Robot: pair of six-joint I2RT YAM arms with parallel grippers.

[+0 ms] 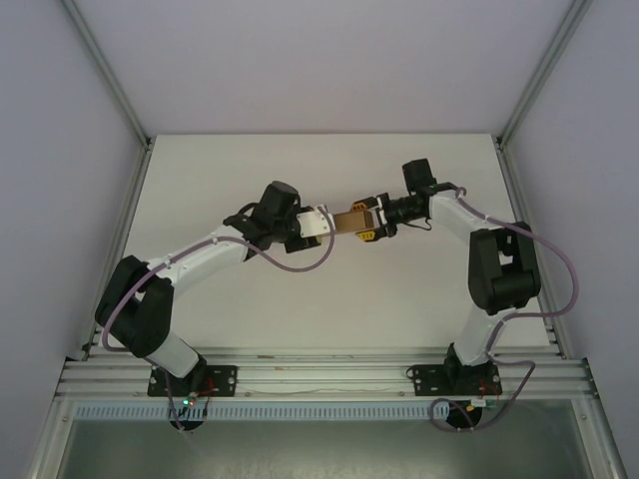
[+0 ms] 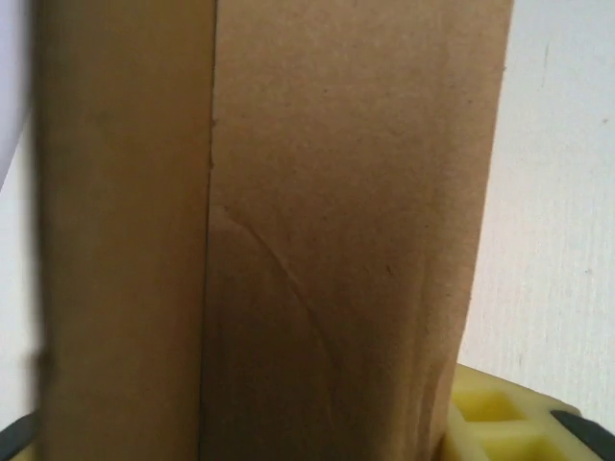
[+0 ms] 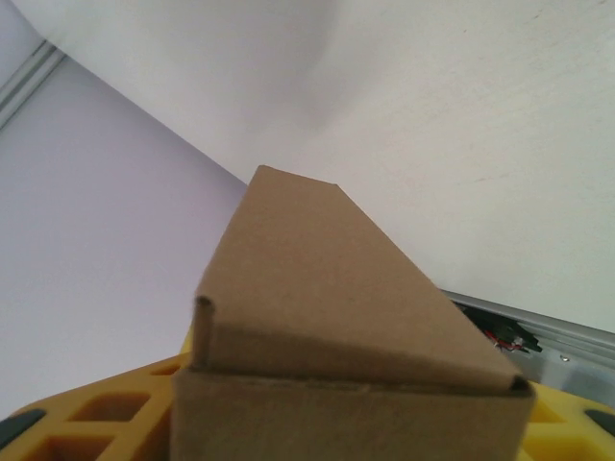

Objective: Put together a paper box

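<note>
The paper box [image 1: 351, 220] is a small, closed, plain brown box held above the middle of the table between both arms. My left gripper [image 1: 321, 226] is shut on its left end. In the left wrist view the box [image 2: 317, 240] stands very close, with a curved crease on its face and one yellow finger [image 2: 500, 423] at its lower right. My right gripper [image 1: 371, 228] is shut on the right end. The right wrist view shows the box [image 3: 336, 307] with its lid seam facing the camera, wedged between yellow fingers [image 3: 96, 413].
The white table [image 1: 300, 289] lies under the box. An aluminium rail [image 1: 319, 377] runs along the near edge by the arm bases. Frame posts [image 1: 110, 75] and pale walls close in the sides and back.
</note>
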